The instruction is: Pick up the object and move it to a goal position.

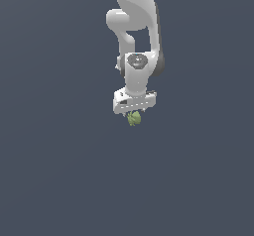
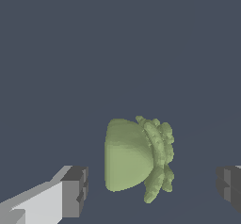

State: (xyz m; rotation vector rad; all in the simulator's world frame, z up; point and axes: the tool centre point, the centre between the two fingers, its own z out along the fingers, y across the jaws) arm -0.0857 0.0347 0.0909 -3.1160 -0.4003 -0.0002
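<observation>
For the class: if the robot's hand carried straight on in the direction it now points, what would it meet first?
Most likely the yellow-green object. The hand is open, its fingers standing apart on either side of the object, which lies directly ahead between them. How far ahead is unclear from either view.

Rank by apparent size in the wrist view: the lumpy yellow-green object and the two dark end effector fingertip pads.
1. Lumpy yellow-green object, clearly largest.
2. Dark pad on the white finger.
3. Opposite dark pad, cropped by the frame edge, so unsure.

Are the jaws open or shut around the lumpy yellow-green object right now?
Open. In the wrist view the gripper has a dark pad on either side of the lumpy yellow-green object, with clear gaps and no contact.
</observation>
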